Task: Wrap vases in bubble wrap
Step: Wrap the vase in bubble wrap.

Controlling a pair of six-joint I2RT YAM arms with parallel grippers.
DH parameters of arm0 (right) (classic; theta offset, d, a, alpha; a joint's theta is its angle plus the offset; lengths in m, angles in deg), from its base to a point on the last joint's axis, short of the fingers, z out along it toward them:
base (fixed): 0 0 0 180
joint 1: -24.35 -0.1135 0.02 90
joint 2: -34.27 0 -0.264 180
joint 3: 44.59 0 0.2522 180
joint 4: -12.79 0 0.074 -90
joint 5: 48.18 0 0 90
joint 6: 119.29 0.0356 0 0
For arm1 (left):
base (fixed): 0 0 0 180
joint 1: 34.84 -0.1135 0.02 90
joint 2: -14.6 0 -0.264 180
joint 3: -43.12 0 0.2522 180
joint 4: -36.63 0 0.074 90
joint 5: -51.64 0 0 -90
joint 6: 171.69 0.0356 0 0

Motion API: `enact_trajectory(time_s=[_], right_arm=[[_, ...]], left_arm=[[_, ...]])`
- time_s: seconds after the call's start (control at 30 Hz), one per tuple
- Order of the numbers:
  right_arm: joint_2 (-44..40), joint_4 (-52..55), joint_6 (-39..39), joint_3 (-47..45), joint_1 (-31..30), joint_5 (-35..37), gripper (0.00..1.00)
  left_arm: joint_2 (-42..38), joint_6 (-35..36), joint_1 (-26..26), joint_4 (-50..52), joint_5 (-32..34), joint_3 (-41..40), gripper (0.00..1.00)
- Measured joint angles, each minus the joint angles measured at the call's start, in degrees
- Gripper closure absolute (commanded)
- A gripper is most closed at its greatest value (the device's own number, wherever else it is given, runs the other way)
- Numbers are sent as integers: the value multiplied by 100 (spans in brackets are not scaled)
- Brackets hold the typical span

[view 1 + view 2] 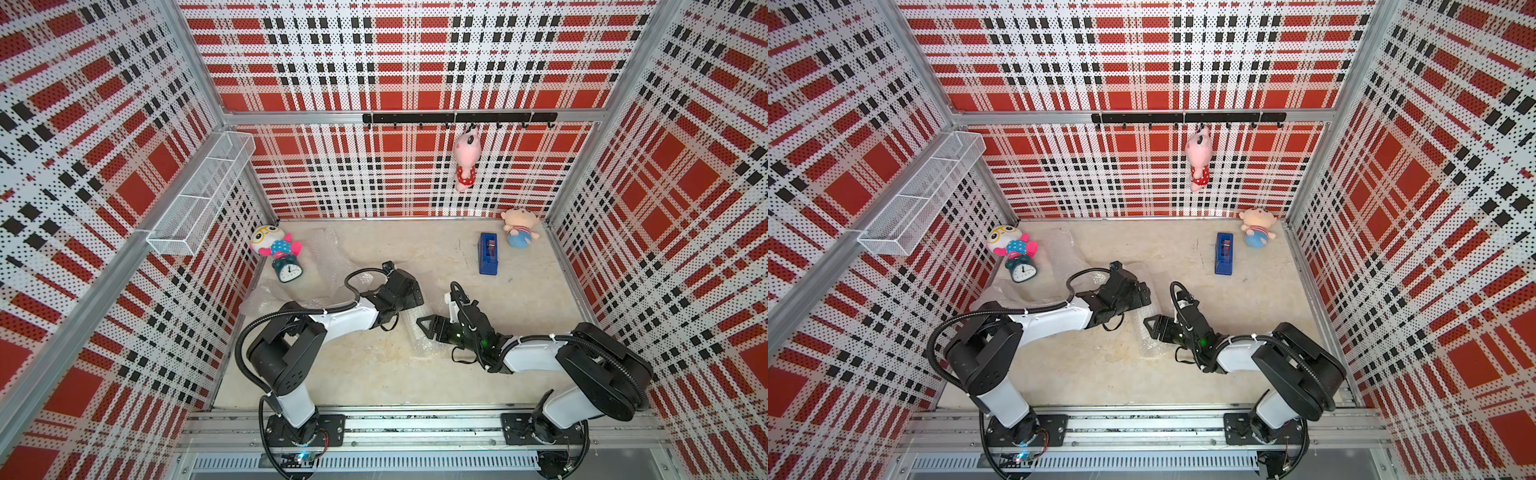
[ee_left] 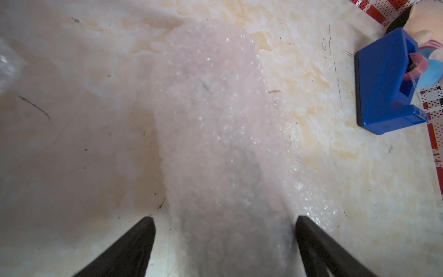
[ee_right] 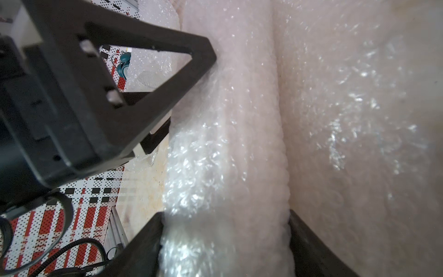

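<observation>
Left wrist view: left claw (image 2: 224,219) spread, its two black fingers straddling one end of the bubble wrap roll (image 2: 215,120), which lies flat on the surface (image 2: 72,108).

Right wrist view: right claw (image 3: 225,214) pinching the roll, with wrap filling the whole space between both fingers. This view alone shows a left claw finger touching the roll's side.

Contents: cloudy wrap; whether a vase sits inside cannot be told.

Both top views: the arms cover most of the roll. A loose sheet (image 1: 328,253) lies beside the alarm clock (image 1: 289,272). The blue tape dispenser (image 1: 488,253) stands well apart.
</observation>
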Motion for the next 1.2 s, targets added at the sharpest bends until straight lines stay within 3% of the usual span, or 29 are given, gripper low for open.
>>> enact_trajectory(time_s=[0.23, 0.47, 0.67, 0.77, 0.93, 1.2], right_arm=[[-254, 387, -133, -11, -52, 157, 10], [-1239, 1600, -656, 42, 101, 435, 9], [-2199, 2393, -1008, 13, 966, 678, 22], [-2243, 2441, -1016, -44, 1506, 542, 28], [-1628, 2114, -944, -109, 2026, 105, 41], [-50, 2026, -1064, 529, 2114, -26, 55]], left_arm=[[393, 85, 127, 153, 162, 437, 18], [811, 280, 365, 592, 693, 1051, 21], [1196, 457, 634, 1108, 1283, 1646, 21], [1386, 546, 754, 1353, 1558, 1930, 21], [1545, 662, 859, 1517, 1749, 2155, 21], [1558, 774, 887, 1513, 1803, 2159, 22]])
